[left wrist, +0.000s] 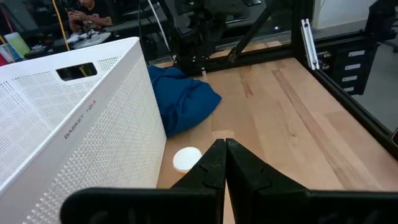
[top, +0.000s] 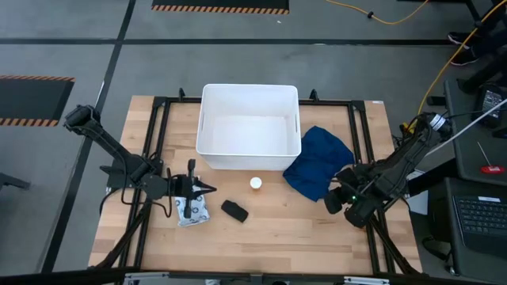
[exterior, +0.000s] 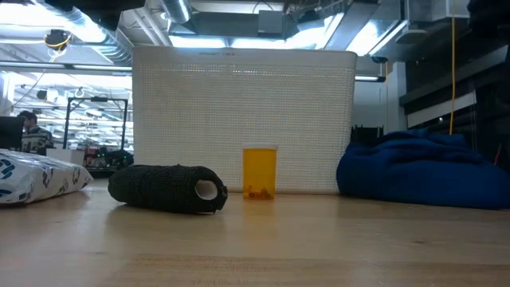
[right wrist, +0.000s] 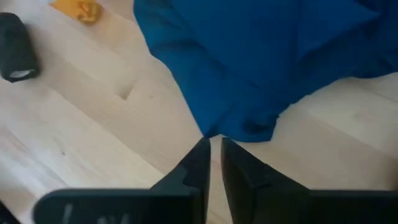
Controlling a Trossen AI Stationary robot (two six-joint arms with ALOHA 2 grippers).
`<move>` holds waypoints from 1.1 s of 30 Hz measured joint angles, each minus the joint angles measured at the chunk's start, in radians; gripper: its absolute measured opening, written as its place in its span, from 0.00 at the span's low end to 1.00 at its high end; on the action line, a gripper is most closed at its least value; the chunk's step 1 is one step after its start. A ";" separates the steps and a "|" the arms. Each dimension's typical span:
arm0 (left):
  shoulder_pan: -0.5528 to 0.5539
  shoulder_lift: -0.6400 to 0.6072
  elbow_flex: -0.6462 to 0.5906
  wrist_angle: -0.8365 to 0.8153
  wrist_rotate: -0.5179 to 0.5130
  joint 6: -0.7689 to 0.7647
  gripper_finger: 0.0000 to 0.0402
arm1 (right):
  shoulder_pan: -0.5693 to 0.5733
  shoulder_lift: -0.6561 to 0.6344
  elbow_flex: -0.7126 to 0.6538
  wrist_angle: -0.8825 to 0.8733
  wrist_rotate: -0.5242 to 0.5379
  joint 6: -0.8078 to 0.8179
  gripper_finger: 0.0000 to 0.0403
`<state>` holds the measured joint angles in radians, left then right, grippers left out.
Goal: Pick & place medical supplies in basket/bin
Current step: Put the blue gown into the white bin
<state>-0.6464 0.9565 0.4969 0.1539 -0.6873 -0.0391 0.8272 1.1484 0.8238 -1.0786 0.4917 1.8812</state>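
Hovering our right gripper [right wrist: 212,144] at the near edge of the dark-blue cloth [right wrist: 261,56], fingers parted only by a narrow slit and holding nothing.

We are keeping the fingertips just short of the cloth's lowest fold, above bare wood. The cloth [top: 317,161] is lying crumpled beside the right end of the white basket [top: 248,93]. The orange bottle with its white cap [top: 256,184] is standing in front of the basket, the black oblong [top: 234,210] lying nearer the front edge. Our left gripper [top: 207,189] is waiting pinched together, over the white dotted packet [top: 192,212].
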 joint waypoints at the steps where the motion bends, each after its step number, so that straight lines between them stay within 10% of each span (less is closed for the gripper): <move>1: 0.000 0.000 0.000 0.000 0.000 0.000 0.01 | 0.000 0.000 -0.003 0.000 0.000 0.000 0.13; 19: 0.000 0.000 0.000 0.000 -0.003 0.000 0.01 | 0.000 0.000 -0.013 -0.090 -0.004 0.051 0.70; 33: 0.000 0.000 0.000 -0.001 -0.004 -0.001 0.01 | 0.000 0.025 -0.100 -0.047 0.117 0.320 0.74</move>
<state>-0.6464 0.9565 0.4965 0.1532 -0.6910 -0.0399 0.8272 1.1732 0.7241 -1.1252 0.6085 2.2015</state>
